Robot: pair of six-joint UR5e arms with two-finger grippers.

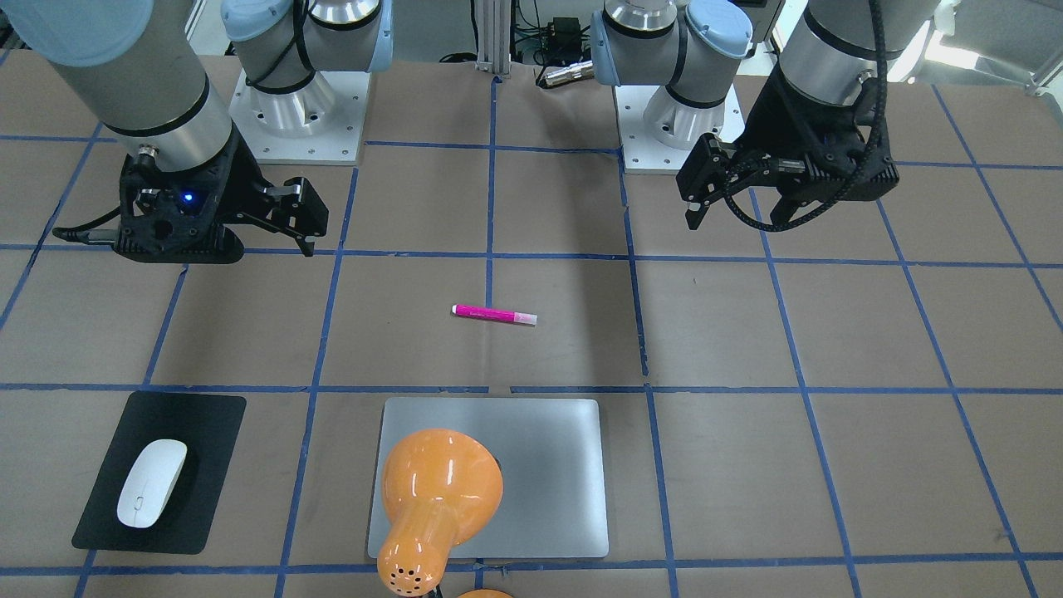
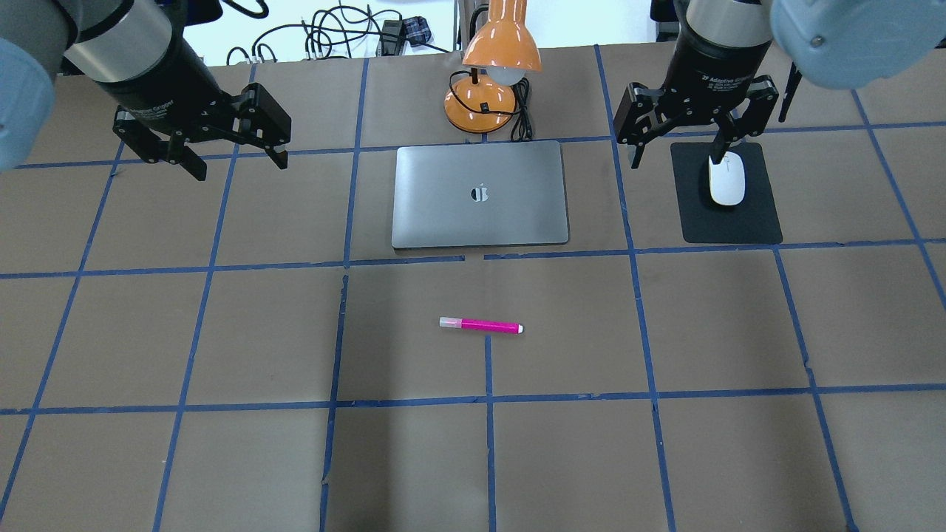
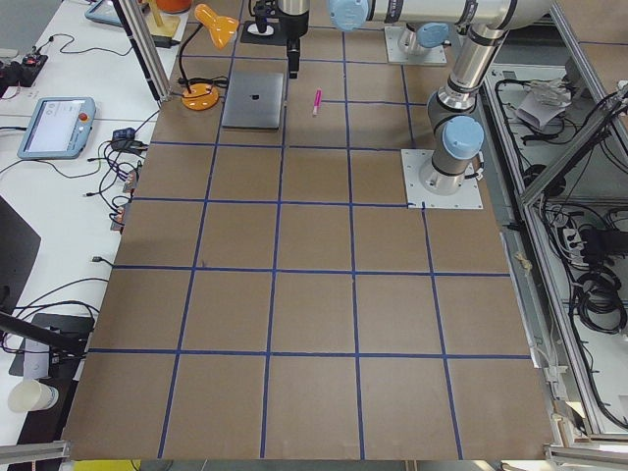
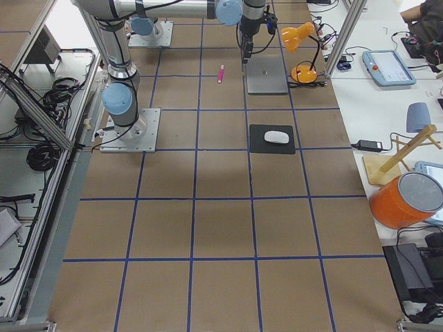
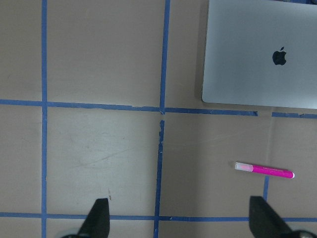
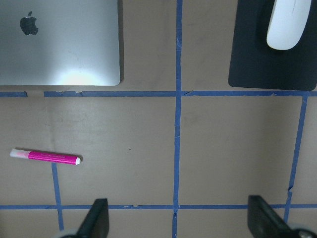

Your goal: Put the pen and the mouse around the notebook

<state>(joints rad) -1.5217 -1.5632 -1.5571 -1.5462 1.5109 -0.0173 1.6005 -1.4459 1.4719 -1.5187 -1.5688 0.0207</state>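
The magenta pen (image 2: 480, 325) lies flat on the brown table, a little nearer to me than the closed silver notebook (image 2: 480, 193). A white mouse (image 2: 726, 181) rests on a black mat (image 2: 748, 222) to the right of the notebook. My left gripper (image 2: 238, 166) hangs open and empty above the table, left of the notebook. Also open and empty, my right gripper (image 2: 678, 155) hovers over bare table, left of the mat. The left wrist view shows the pen (image 5: 264, 170) and the notebook (image 5: 262, 54). The right wrist view shows the pen (image 6: 45, 156) and the mouse (image 6: 289, 25).
An orange desk lamp (image 2: 502, 44) stands just beyond the notebook, and its shade overhangs the lid in the front view (image 1: 440, 490). Blue tape lines grid the table. Both arm bases (image 1: 299, 116) sit at the robot's side of the table.
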